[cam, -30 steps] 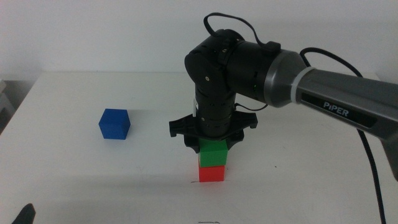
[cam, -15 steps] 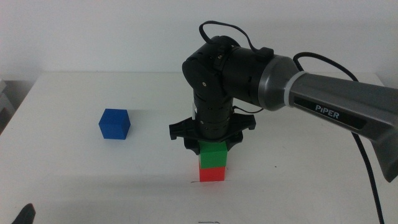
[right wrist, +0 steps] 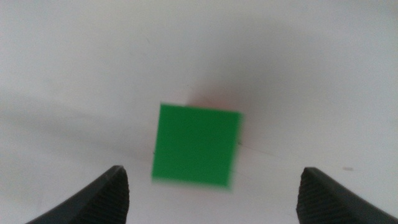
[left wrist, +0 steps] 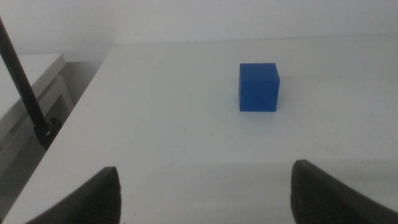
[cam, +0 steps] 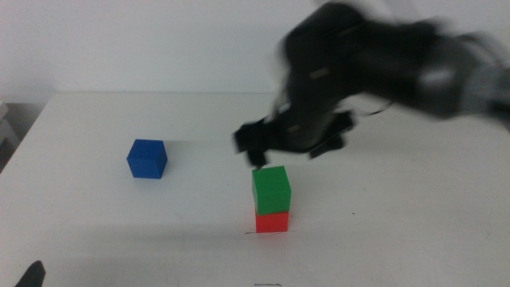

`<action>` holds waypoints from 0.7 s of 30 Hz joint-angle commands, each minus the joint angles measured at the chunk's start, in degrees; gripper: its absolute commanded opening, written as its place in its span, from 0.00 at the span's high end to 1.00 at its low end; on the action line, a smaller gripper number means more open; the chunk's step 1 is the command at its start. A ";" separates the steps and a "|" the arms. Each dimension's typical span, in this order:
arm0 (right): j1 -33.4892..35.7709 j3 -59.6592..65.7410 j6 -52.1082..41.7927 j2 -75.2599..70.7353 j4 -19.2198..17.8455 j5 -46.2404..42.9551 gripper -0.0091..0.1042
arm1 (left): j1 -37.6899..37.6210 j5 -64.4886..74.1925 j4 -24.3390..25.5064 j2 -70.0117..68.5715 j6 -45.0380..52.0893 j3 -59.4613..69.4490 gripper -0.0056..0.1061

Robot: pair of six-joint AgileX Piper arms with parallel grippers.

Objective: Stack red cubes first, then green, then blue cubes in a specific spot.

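Green cube (cam: 271,190) sat on red (cam: 271,222), blue (cam: 147,158) nearer the table's (cam: 96,231) left edge; right gripper (cam: 291,151) blurred above. Left gripper (left wrist: 205,193) gaped, facing blue. Right jaws spread; red nearly hidden.

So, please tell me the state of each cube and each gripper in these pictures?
red cube: on the table, bottom of the stack.
green cube: resting on the red cube, released.
blue cube: alone on the table, not stacked.
right gripper: open, empty, above the green cube.
left gripper: open, empty, facing the blue cube.
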 commanded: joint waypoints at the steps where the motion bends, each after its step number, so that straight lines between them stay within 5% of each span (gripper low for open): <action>1: -1.86 5.26 -4.82 -12.09 0.17 -3.94 0.15 | 0.07 -4.73 -0.22 -1.26 -0.14 0.01 0.11; 9: -10.61 32.31 -24.95 -44.21 13.33 -19.75 0.15 | 0.07 -4.73 -0.22 -1.26 -0.14 0.01 0.11; 21: -12.03 44.71 -37.21 -68.45 17.60 -24.22 0.15 | 0.07 -4.73 -0.22 -1.26 -0.14 0.01 0.11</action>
